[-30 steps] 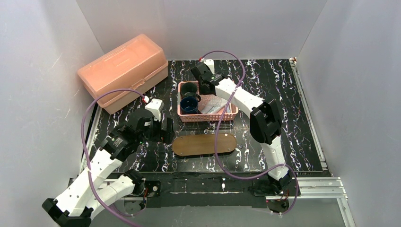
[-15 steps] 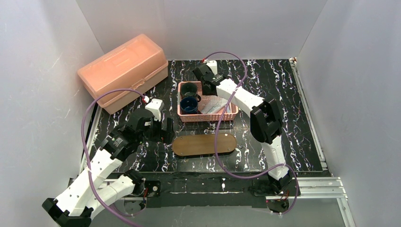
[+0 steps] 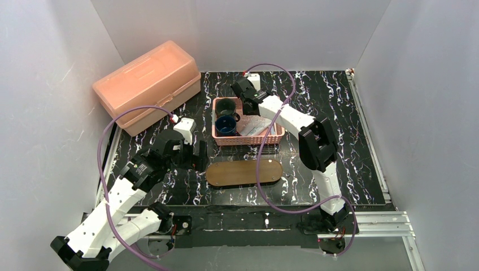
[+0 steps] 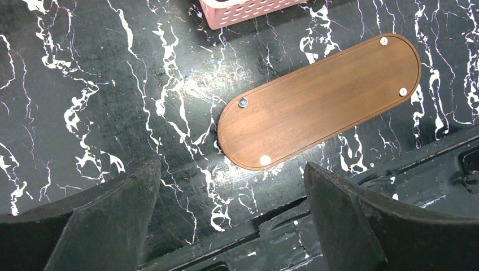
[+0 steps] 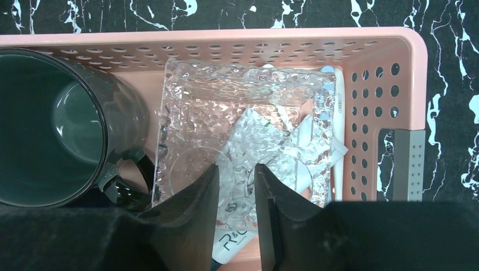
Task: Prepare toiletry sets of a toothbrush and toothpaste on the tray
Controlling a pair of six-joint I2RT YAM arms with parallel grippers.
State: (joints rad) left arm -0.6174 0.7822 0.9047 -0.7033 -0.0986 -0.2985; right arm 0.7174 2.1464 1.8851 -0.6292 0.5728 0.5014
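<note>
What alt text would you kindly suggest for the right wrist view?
The right gripper, jaws narrowly parted, hangs over a clear plastic box lying among white toiletry items inside the pink basket. A dark mug stands in the basket at left.

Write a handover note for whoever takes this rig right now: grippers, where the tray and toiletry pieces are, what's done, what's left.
Left gripper: open, empty, hovering beside one end of the tray.
Right gripper: low over the pink basket, jaws close together above the clear box; I can't confirm a grip.
Things: tray bare, in front of the basket. A white toothbrush and a labelled tube lie in the basket.
Done: nothing on the tray yet.
Left: move toothbrush and toothpaste onto the tray.
</note>
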